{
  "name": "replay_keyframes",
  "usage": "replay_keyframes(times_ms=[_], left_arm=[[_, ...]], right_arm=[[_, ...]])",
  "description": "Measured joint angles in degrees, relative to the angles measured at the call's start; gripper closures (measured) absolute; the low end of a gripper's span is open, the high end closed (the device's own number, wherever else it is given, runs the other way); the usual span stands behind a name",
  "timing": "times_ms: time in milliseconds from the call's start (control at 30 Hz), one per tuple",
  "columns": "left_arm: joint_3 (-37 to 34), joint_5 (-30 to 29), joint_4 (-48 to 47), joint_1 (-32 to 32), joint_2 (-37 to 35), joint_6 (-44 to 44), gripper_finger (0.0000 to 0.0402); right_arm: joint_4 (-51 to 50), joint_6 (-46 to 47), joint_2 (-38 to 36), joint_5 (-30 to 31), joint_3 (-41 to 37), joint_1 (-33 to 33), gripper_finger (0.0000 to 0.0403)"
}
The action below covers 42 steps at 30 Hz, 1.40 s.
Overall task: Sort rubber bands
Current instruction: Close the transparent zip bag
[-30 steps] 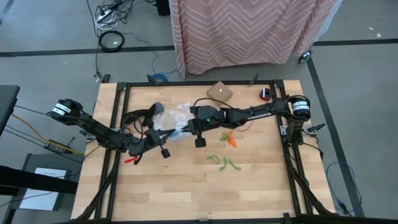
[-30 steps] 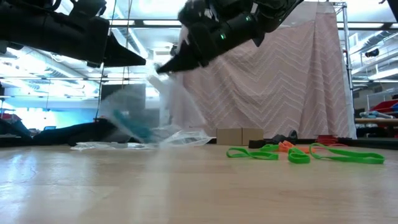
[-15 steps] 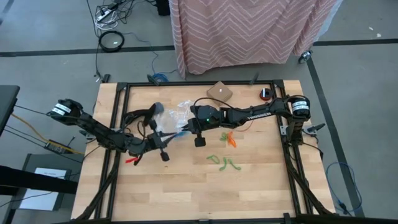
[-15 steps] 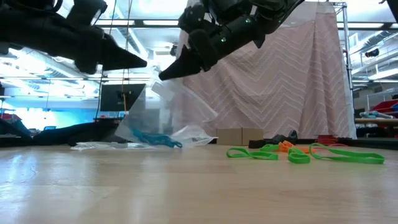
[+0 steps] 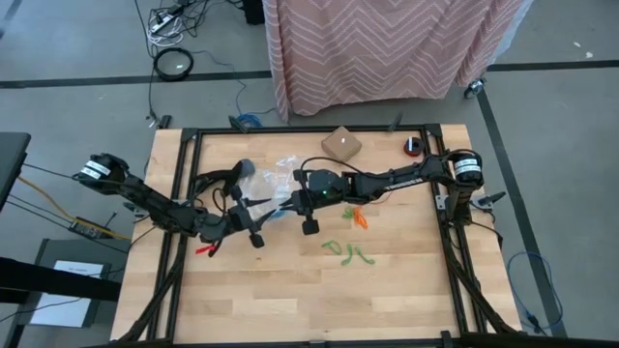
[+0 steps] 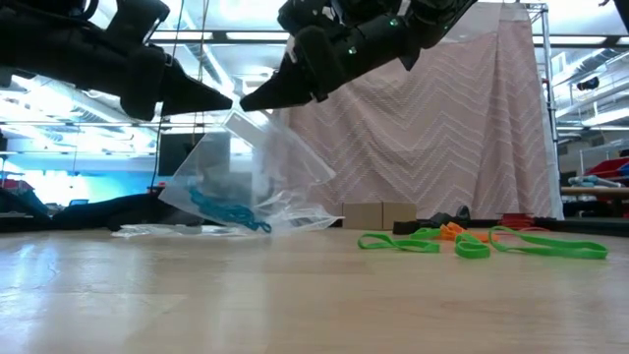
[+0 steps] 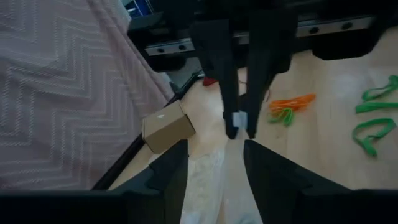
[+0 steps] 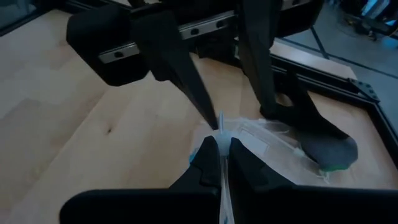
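Table (image 5: 387, 290): pale wood planks, dark metal frame at the edges.
Zip bag (image 6: 251, 172): clear, crinkled plastic, hanging tilted above the table with blue rubber bands (image 6: 224, 212) heaped in its low corner.
Right gripper (image 5: 288, 201): jaws pinched tight on the bag's top edge.
Left gripper (image 5: 267, 206): jaws spread apart beside that edge, holding nothing.
Green rubber bands (image 5: 348, 252): thin floppy loops lying flat mid-table.
Orange rubber bands (image 5: 358, 217): small tangle just beyond the green ones.
Box (image 5: 340, 143): small tan cardboard, at the far edge.

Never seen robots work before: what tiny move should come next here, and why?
Probably the left gripper closes: its jaws are open, while the right gripper alone pinches the clear bag holding blue rubber bands, leaving green rubber bands unsorted.
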Motion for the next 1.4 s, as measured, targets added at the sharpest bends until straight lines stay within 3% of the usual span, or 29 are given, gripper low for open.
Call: replay_keyframes(times_ms=[167, 467, 600, 867, 1400], left_arm=[[0.0, 3.99, -0.12, 0.0, 0.0, -2.02, 0.0232], [1.56, 3.85, -0.38, 1.09, 0.0, -3.31, 0.0242], [2.41, 5.33, -0.85, 1.89, 0.02, -3.37, 0.0278], [2.47, 5.6, -3.1, 1.99, 0.04, -3.43, 0.0392], [2.56, 2.3, -3.5, 1.86, 0.07, -2.95, 0.04]], right_arm=[[0.79, -0.02, 0.0, 0.13, 0.0, 0.33, 0.0402], [2.63, -0.01, 0.02, -0.61, 0.0, 0.39, 0.0402], [3.0, -0.02, 0.02, -0.71, 0.02, 0.52, 0.0402], [1.69, -0.02, 0.02, -0.38, 0.07, 0.45, 0.0402], [-0.8, -0.02, 0.09, 2.07, 0.33, 0.15, 0.0403]])
